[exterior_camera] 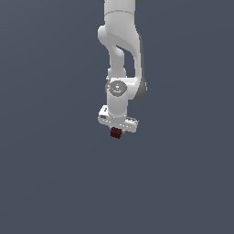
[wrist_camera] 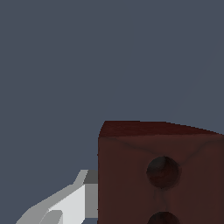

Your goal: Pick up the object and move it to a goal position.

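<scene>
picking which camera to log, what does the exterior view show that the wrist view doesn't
Only the exterior view shows the whole white arm hanging down, with the end effector directly above the block. Only the wrist view shows the round holes in the block's face and one light finger beside it. Both share the dark red-brown block against a plain grey-blue background.

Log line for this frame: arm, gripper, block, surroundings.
arm: Panda, wrist pointing down | gripper: shut on block | block: dark red-brown, holes visible, between fingers | goal marker: none visible | surroundings: plain grey
</scene>
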`<state>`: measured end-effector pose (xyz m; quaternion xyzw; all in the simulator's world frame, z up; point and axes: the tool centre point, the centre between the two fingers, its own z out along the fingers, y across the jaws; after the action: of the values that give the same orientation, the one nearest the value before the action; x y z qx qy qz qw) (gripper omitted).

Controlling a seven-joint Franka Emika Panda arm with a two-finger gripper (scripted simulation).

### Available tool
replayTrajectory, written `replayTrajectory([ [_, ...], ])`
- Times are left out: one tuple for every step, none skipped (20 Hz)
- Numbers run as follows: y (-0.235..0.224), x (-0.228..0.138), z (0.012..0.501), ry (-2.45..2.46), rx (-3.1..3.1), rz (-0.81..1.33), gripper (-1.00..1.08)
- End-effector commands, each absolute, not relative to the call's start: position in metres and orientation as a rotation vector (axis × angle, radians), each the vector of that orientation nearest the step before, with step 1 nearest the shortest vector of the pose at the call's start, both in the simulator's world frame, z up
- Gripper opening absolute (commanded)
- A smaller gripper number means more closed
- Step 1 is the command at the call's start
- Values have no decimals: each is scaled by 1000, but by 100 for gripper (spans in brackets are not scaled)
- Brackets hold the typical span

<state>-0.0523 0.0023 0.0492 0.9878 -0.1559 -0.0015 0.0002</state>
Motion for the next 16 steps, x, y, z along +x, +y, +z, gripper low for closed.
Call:
replayTrajectory([
  [7,-69,53,-490,3103,-1,-100],
  [9,-75,54,-490,3103,-1,-100],
  [10,-81,55,-490,3103,-1,-100],
  [12,-86,56,-490,3103,-1,-100],
  [13,-91,57,-490,3103,-1,-100],
  [15,-96,58,-490,3103,0,-100],
  [16,-101,59,-490,3103,0,-100],
  [17,-105,60,-490,3103,0,-100],
  [18,-109,61,-490,3103,0,-100],
  [19,-113,61,-490,3103,0,-100],
  [20,-116,62,-490,3103,0,-100],
  [21,-119,62,-490,3103,0,-100],
  [22,-121,63,-490,3103,0,-100],
  [22,-123,63,-490,3103,0,-100],
  [23,-125,64,-490,3103,0,-100],
  [23,-126,64,-490,3103,0,-100],
])
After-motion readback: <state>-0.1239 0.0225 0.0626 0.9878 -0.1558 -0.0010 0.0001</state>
